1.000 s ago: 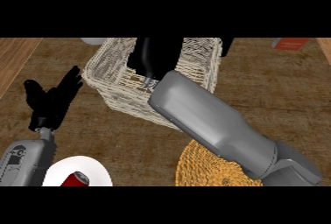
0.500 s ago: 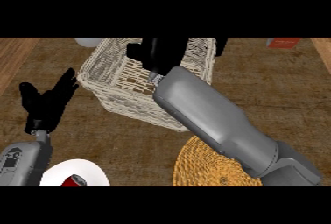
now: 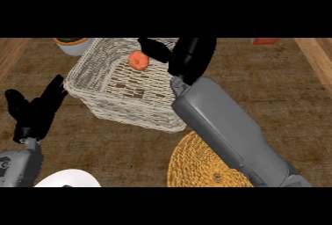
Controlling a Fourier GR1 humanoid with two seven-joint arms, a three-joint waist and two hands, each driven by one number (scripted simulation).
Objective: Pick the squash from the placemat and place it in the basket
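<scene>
The squash (image 3: 137,60), released from my right hand (image 3: 188,55), is in the wicker basket (image 3: 123,94).

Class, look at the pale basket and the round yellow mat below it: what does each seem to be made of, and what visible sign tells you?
The pale rectangular basket looks like woven wicker, matt: crossing strands with gaps show. The round yellow placemat looks like coiled straw or rattan, going by its ringed weave; which fibre is unclear.
</scene>
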